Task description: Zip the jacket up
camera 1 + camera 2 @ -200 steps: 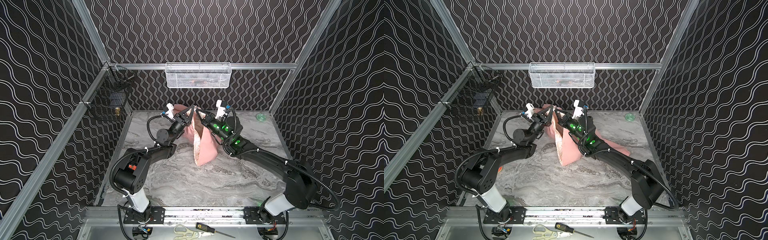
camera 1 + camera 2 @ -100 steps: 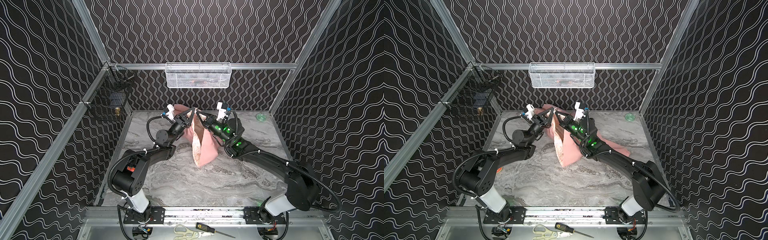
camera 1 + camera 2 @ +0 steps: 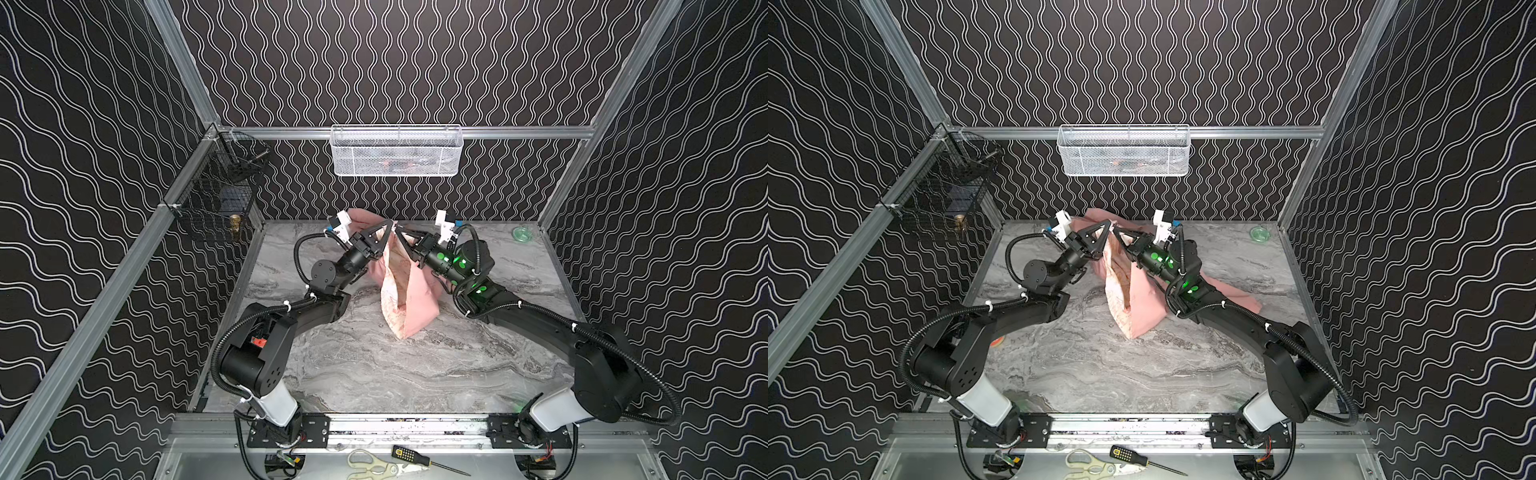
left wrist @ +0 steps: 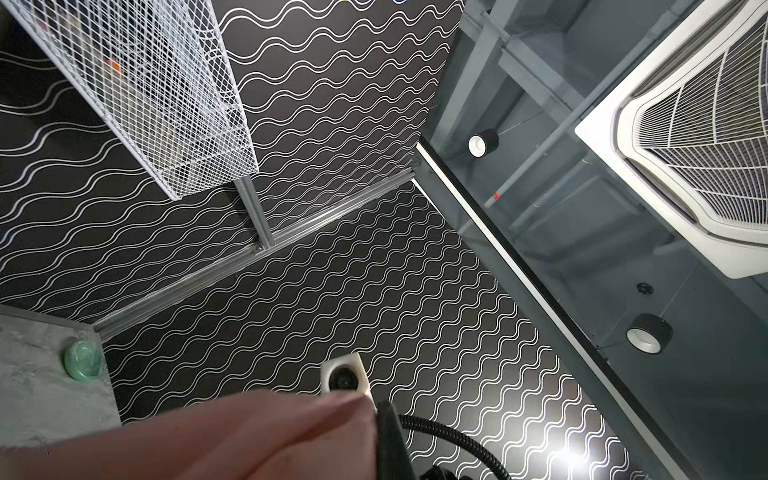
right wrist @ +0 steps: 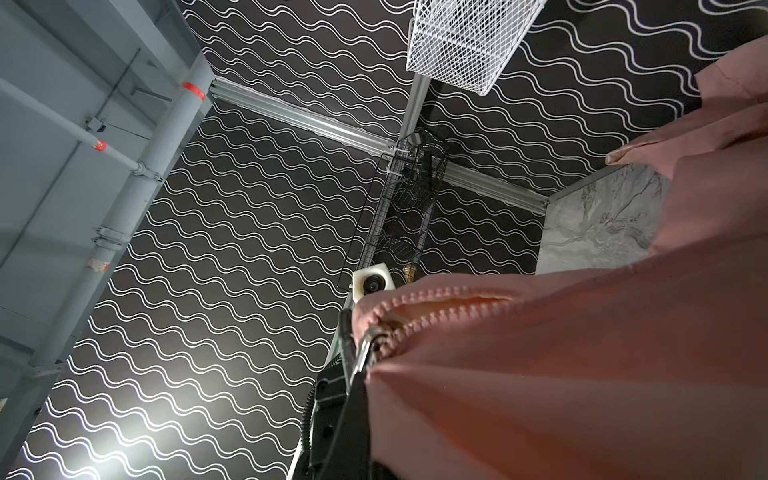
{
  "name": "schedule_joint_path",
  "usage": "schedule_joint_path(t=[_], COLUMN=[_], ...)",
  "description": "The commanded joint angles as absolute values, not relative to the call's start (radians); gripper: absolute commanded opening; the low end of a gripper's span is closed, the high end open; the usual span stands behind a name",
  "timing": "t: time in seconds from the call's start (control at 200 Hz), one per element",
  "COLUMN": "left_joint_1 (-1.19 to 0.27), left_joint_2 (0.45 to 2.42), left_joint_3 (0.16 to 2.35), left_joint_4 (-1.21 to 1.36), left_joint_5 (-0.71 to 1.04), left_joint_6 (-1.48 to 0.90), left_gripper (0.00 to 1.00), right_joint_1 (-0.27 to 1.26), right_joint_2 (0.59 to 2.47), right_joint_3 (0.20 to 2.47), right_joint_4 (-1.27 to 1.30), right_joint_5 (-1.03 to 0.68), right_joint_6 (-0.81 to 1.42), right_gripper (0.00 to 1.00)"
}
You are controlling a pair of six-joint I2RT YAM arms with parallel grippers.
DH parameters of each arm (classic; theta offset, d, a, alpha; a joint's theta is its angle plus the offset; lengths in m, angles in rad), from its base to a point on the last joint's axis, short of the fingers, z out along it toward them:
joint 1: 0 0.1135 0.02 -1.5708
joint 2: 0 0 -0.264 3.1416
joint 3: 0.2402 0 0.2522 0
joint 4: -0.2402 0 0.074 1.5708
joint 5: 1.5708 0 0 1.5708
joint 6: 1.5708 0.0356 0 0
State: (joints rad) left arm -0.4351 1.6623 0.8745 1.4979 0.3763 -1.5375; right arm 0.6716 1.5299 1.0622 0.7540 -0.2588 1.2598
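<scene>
Left pincer [image 3: 390,226] and right pincer [image 3: 400,229] clamp tight on thin pink jacket [image 3: 417,299], hanging in folds onto marbled counter [image 3: 374,365].

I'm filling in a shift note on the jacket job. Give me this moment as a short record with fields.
Jacket: held up by its top, lower end resting on the table
Front: open, pale lining showing
Left gripper: shut on the jacket's top edge
Right gripper: shut on the jacket, right beside the left
Zipper teeth: two rows apart in the right wrist view
</scene>
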Motion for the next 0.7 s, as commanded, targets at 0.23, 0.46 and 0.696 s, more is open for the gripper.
schedule_joint_path(t=[0.23, 0.46, 0.696], left_joint_1=[-0.426, -0.426, -0.428], left_joint_2=[1.67, 1.681, 1.677], left_joint_3=[0.897, 0.907, 0.895], left_joint_4=[1.509, 1.5, 1.502], left_joint_5=[0.215, 0.216, 0.216], left_joint_6=[-1.529, -1.534, -1.535], left_gripper=[0.0, 0.0, 0.0], right_joint_1=[0.687, 0.71, 0.712], right_joint_2=[1.532, 1.539, 1.525], right_joint_3=[1.059, 1.082, 1.065], right_joint_4=[0.738, 0.698, 0.657], right_joint_5=[-0.458, -0.472, -0.446], right_joint_6=[1.283, 1.252, 1.236], right_gripper=[0.0, 0.0, 0.0])
